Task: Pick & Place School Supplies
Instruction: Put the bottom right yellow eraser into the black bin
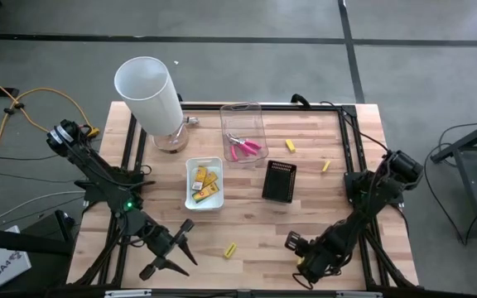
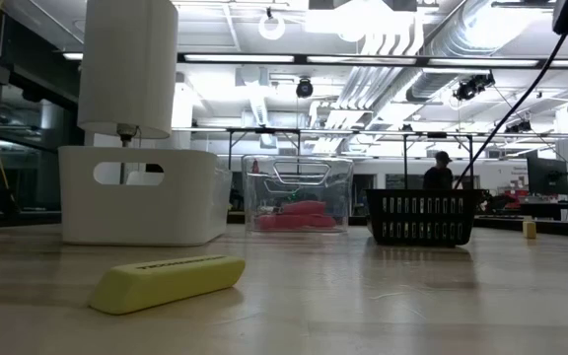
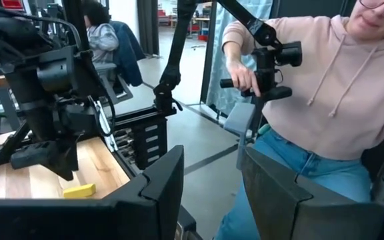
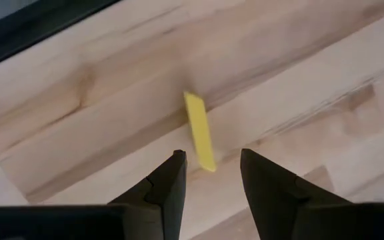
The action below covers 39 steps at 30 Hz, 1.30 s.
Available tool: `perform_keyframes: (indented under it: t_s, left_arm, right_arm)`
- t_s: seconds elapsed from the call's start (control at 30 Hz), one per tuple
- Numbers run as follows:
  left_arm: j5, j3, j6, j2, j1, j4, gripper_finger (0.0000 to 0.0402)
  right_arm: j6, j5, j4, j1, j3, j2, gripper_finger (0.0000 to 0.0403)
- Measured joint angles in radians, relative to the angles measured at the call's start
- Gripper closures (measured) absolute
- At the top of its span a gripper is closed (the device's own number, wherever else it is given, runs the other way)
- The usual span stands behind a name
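Both tools gape empty: left tool (image 1: 172,248) at seven o'clock, right tool (image 1: 298,252) at five, yellow stick (image 1: 230,250) between.

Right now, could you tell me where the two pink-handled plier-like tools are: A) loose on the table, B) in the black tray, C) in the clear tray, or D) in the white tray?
C: in the high view the pink-handled tools lie inside the clear tray, while the white tray holds only flat yellow packs, and the low view shows pink through the clear wall.
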Motion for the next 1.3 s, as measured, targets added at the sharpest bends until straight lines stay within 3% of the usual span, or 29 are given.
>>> perform_keyframes:
  t_s: [0.77, 1.3]
  left_arm:
    - [0.001, 0.000, -0.004, 0.000, 0.000, 0.018, 0.0255]
    - [0.001, 0.000, -0.011, 0.000, 0.000, 0.021, 0.0255]
  right_arm:
    - [-0.037, -0.019, 0.092, -0.001, -0.003, 0.160, 0.0271]
    - [-0.031, -0.008, 0.062, -0.001, -0.002, 0.163, 0.0367]
